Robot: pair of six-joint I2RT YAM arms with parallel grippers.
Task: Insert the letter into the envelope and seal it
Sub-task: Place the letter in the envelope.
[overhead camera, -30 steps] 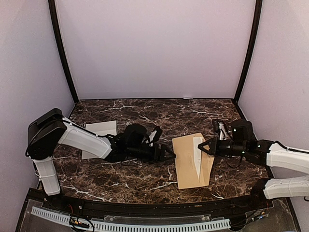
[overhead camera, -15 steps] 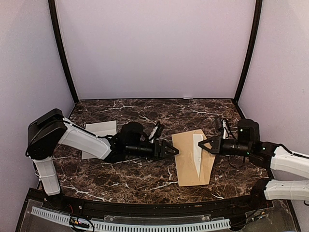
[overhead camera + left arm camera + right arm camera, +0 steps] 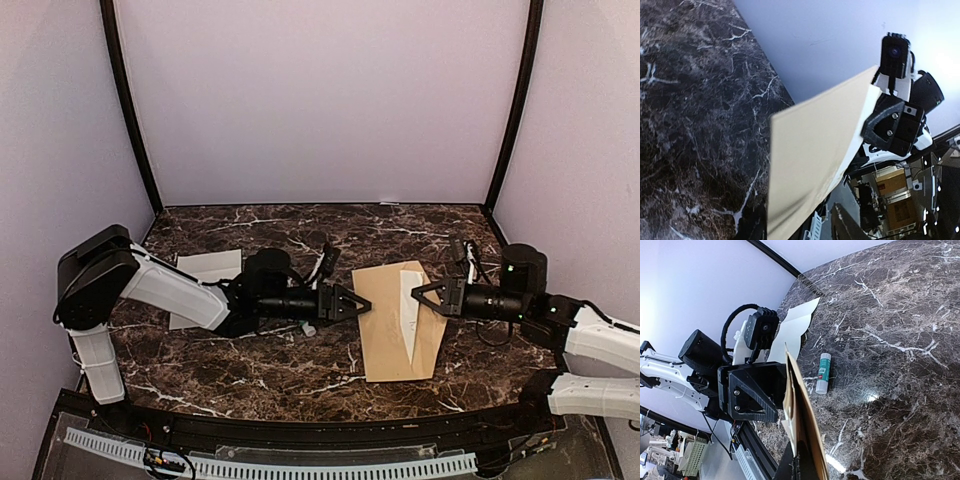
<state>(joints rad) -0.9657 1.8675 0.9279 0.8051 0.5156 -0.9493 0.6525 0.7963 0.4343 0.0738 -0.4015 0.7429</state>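
The flat tan-brown kraft paper envelope [image 3: 385, 335] is held up right of centre above the dark, white-veined marble worktop [image 3: 300, 375]. Its long axis runs from the near edge toward the back wall, leaning slightly. A narrow white sliver lies along its right part, wide at the far end and tapering to a point toward the near end. Whether this is the flap's inner face cannot be told.

In the left wrist view the envelope [image 3: 810, 150] shows as a smooth, plain tan face rising away from the camera. In the right wrist view it [image 3: 805, 425] is seen almost edge-on, with a pale layer against the tan one.

The envelope is between the two hands. The left hand [image 3: 362, 303] meets its left long edge with fingers spread on either side of the paper. The right hand [image 3: 417, 295] reaches over the right long edge and appears to pinch the envelope there.

The thin white creased paper letter [image 3: 208, 268] lies well apart on the left of the worktop, behind the left arm. A small white-and-green glue stick [image 3: 823, 372] lies on the marble near the left hand.
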